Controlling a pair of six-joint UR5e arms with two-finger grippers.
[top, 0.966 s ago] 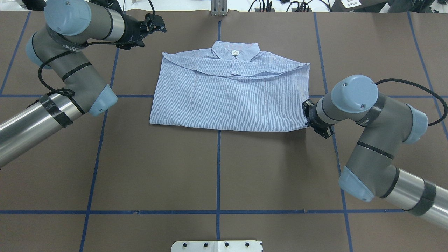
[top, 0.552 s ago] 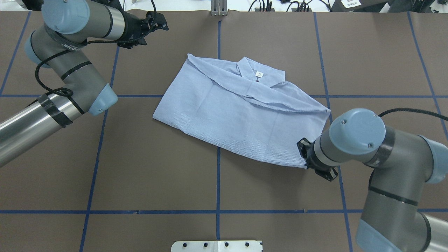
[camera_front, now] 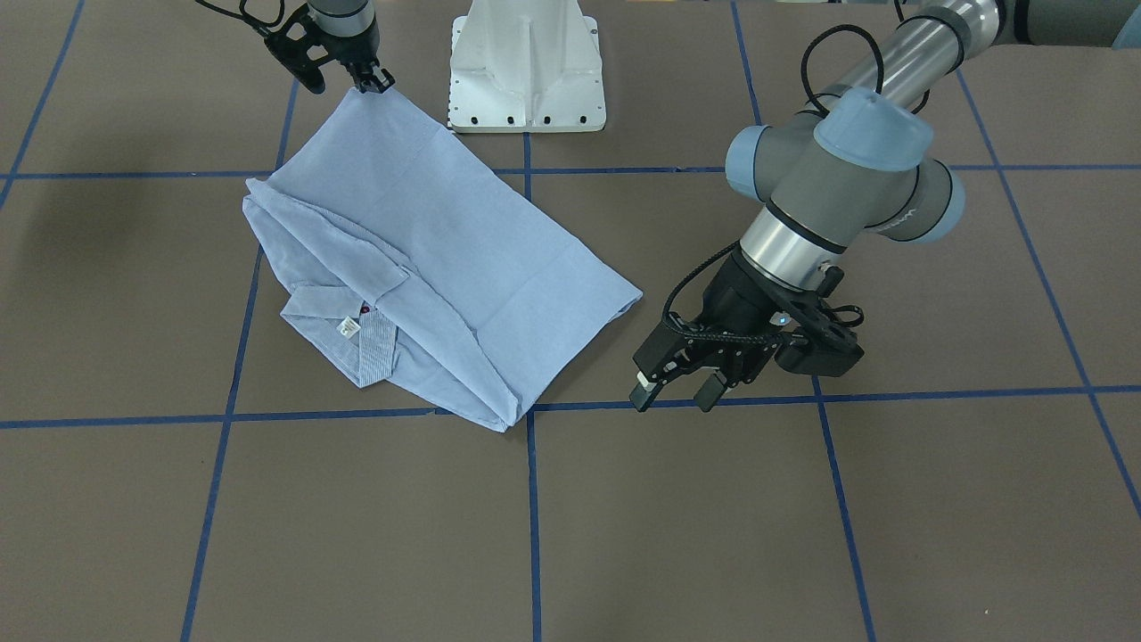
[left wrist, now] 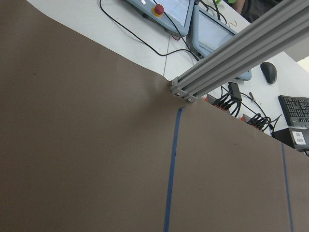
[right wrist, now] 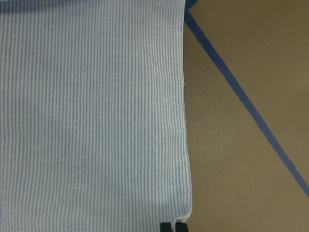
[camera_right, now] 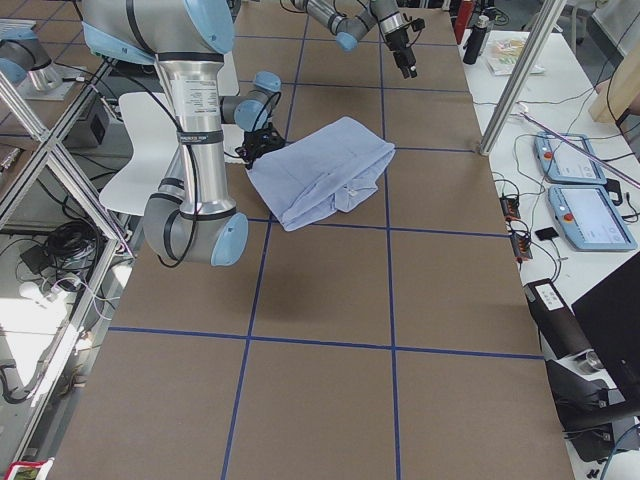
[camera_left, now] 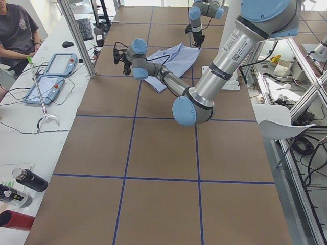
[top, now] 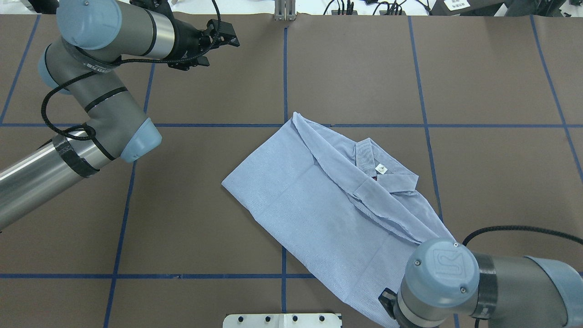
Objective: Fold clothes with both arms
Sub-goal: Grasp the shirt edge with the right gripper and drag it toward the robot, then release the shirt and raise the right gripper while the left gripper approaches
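1. Front-facing view: one folded shirt (camera_front: 463,259) lies flat and slantwise on the brown counter (camera_front: 802,517), its collar (camera_front: 361,348) and one white label (camera_front: 348,327) facing up. There are two arms. The right end effector (camera_front: 373,86) points down at the shirt's corner beside the white base (camera_front: 526,71), its fingers narrow and pinching the fabric. The left end effector (camera_front: 675,399) hangs apart from the shirt, its fingers wide and holding nothing.
2. Overhead view: the shirt (top: 309,214) sits right of the middle. One corner runs under the right arm (top: 442,282), which hides its fingers. The left arm (top: 104,91) is bent sharply at the elbow, and its end effector (top: 226,39) points toward the middle.
3. Left side view: the near left arm (camera_left: 214,76) reaches across the counter, and the far right arm (camera_left: 196,15) stands over the shirt (camera_left: 173,58).
4. Right side view: the near right arm (camera_right: 195,130) stands upright beside the shirt (camera_right: 320,180).
5. Left wrist view: bare counter (left wrist: 72,145), two blue lines (left wrist: 171,169) and one metal post (left wrist: 231,53).
6. Right wrist view: the striped shirt (right wrist: 91,111) fills the left side, and two dark fingertips (right wrist: 166,226) sit close together at its corner.
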